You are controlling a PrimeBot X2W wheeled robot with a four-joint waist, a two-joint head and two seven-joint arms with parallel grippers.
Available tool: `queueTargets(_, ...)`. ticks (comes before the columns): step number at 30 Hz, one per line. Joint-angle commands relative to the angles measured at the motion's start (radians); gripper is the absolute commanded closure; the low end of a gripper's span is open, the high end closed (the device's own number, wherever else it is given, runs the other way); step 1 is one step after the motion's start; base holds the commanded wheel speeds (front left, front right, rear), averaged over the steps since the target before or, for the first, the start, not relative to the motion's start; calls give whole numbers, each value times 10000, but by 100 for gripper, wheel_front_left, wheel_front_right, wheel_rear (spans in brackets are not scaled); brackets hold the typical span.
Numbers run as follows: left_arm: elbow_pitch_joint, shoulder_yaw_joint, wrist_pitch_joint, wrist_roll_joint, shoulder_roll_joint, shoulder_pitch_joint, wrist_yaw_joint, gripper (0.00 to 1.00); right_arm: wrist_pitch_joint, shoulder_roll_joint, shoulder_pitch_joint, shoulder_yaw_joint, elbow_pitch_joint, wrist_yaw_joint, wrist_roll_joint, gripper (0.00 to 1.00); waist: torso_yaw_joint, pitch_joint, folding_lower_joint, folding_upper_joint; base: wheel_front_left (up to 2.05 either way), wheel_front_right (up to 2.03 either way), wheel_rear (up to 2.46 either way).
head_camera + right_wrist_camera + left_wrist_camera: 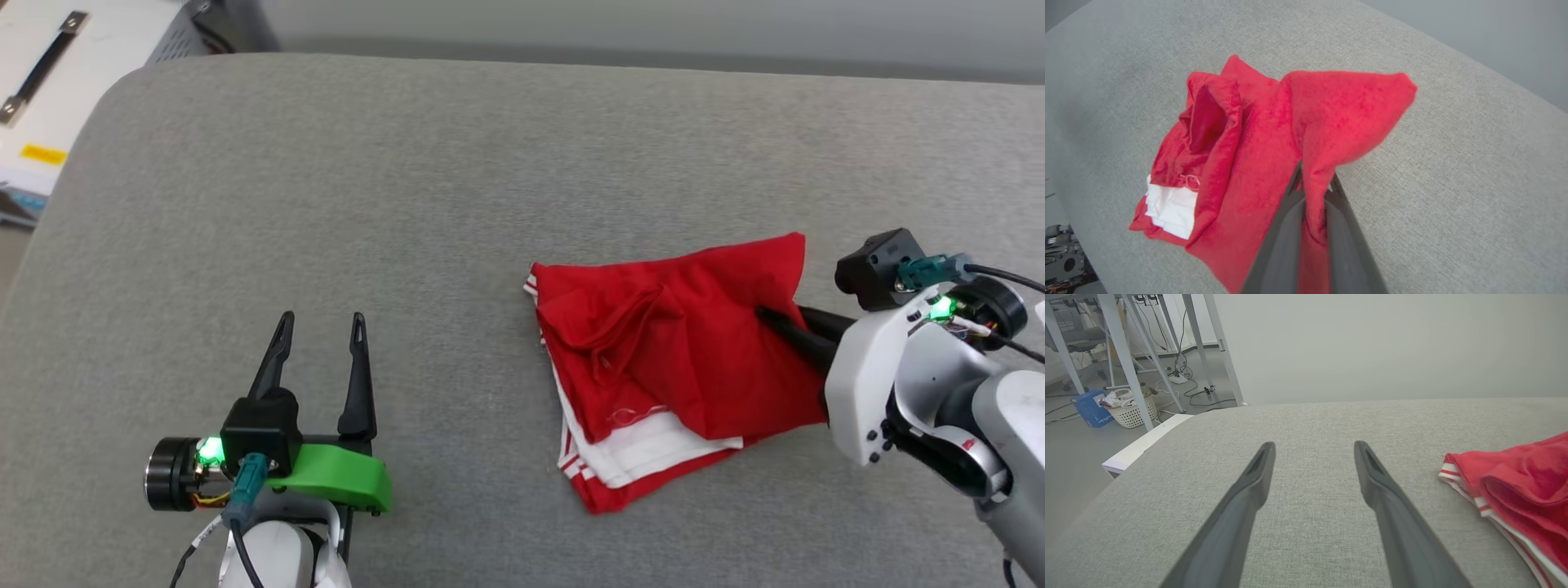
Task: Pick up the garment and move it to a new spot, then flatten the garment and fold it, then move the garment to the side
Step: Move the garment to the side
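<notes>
The garment (678,359), a red jersey with white sleeve fabric and red-and-white striped trim, lies crumpled right of centre on the grey padded table (408,204). My right gripper (763,314) reaches in from the right and is shut on a red fold near the garment's right edge. In the right wrist view the cloth (1274,139) is pinched between the two dark fingers (1286,212) and rises in a peak above them. My left gripper (321,327) rests open at the lower left, well clear of the garment (1515,486). The lettering is hidden in the folds.
A white cabinet (49,90) with a black handle stands beyond the table's far-left corner. In the left wrist view, white table legs (1126,355), a white basket (1131,408) and a blue box (1088,408) stand on the floor past the table's rounded edge.
</notes>
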Motion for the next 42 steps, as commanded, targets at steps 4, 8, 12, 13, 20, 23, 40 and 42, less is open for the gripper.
queueTargets(4,-117,29,-57,147,24,125,-45,0,-4,-602,-280,105,-636,-6,-519,100,-1215,-186,0,0,0,0,0)
queueTargets(8,-176,36,-57,193,47,56,-54,0,41,-904,-294,-115,-883,-6,-563,100,-1985,-69,0,0,0,0,0)
queueTargets(12,-212,29,-57,245,102,-110,-96,0,53,-1175,-354,-377,-952,-6,-687,100,-2649,164,0,0,0,0,0)
queueTargets(13,-229,29,-57,261,121,-152,-104,0,54,-1198,-367,-440,-944,-6,-684,100,-2783,235,0,0,0,0,0)
queueTargets(20,-462,22,-57,414,343,-549,-154,0,-140,-1487,-650,-1218,-108,-6,-763,100,-3349,1035,0,0,0,0,0)
queueTargets(23,-655,25,-57,471,471,-761,-183,0,-214,-1770,-968,-1440,668,-6,-799,100,-3346,1484,0,0,0,0,0)
queueTargets(40,-1784,86,-57,633,882,-1774,-62,0,-1249,-2619,-3962,-2315,6059,-6,-2222,100,-2877,3491,0,0,0,0,0)
queueTargets(42,-1839,110,-57,622,913,-1792,-36,0,-1364,-2497,-4198,-2427,6463,-6,-2487,100,-2882,3548,0,0,0,0,0)
